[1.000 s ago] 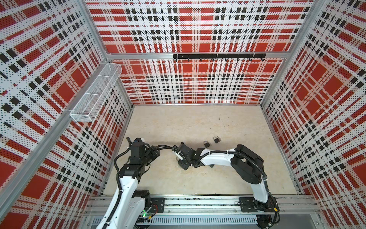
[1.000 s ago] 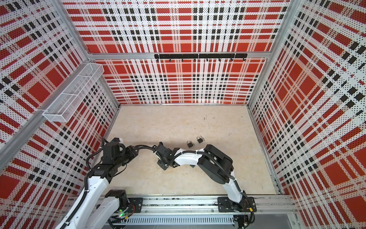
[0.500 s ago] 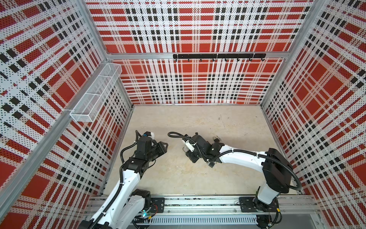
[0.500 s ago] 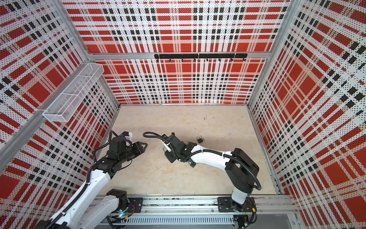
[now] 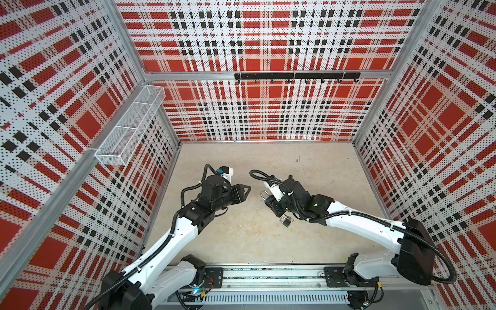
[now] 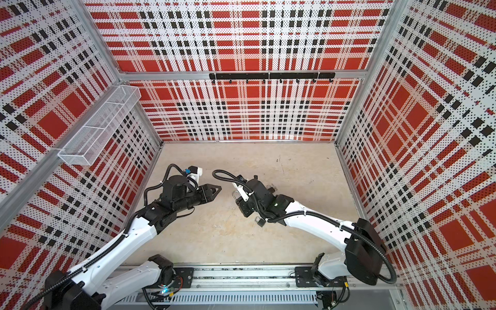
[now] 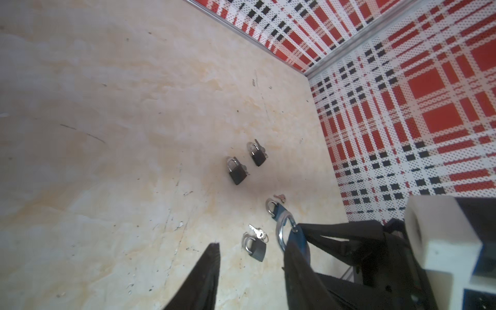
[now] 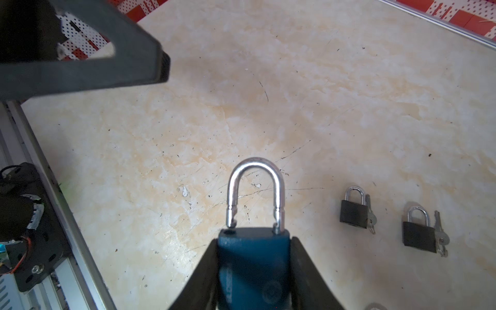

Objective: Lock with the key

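My right gripper (image 8: 253, 241) is shut on a blue padlock (image 8: 253, 268), held above the floor. Its silver shackle (image 8: 255, 185) stands open, with one leg lifted out of its hole. In both top views the shackle (image 5: 263, 194) (image 6: 236, 194) points left toward my left gripper (image 5: 245, 189), which hovers a short gap away. My left gripper (image 7: 251, 249) is open, with floor and a small lock showing between its fingers. A small loose key (image 7: 280, 198) lies on the floor beyond the blue padlock (image 7: 296, 237).
Small black padlocks lie on the beige floor (image 7: 134, 107), two side by side (image 7: 236, 171) (image 7: 258, 155) and one with ringed keys (image 7: 255, 247). Another lies under the right arm (image 5: 285, 221). Plaid walls close in the cell, with a wire basket (image 5: 128, 128) on the left wall.
Both arms have lifted away from the front left of the floor. The right arm swung out to the right with the blue padlock, and the left gripper reached forward toward it.
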Robot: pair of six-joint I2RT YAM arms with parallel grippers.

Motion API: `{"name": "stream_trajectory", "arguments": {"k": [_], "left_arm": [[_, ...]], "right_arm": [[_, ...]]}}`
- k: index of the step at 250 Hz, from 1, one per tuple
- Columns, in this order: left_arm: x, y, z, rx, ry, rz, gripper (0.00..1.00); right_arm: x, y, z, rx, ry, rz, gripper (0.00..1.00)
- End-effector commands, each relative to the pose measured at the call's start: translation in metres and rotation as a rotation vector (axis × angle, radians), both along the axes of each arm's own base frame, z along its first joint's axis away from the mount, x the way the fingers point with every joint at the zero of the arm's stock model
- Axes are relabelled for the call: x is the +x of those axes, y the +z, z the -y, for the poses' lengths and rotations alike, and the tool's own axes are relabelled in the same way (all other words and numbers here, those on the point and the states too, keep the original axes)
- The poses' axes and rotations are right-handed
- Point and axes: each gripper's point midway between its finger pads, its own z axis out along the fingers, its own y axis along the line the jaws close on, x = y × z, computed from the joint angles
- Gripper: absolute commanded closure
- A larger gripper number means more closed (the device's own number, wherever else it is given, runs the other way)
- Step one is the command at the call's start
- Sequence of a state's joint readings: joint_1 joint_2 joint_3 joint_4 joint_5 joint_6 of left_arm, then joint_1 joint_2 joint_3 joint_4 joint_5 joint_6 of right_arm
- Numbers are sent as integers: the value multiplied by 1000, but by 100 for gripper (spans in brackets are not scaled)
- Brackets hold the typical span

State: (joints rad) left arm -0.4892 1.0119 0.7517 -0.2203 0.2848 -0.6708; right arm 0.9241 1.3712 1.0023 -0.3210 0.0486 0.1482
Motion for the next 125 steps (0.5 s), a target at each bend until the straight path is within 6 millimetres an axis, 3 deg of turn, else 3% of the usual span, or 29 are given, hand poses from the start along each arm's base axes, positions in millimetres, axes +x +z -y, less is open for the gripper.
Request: {"name": "stream_trajectory", "arguments": {"k": [1, 125], "left_arm": [[2, 21, 18, -49, -51, 51, 57], [-3, 18, 55, -91, -160, 13, 58]], "right_arm": [[1, 22, -1, 60, 11, 56, 90], [-1, 37, 7, 101, 5, 82, 90]]}}
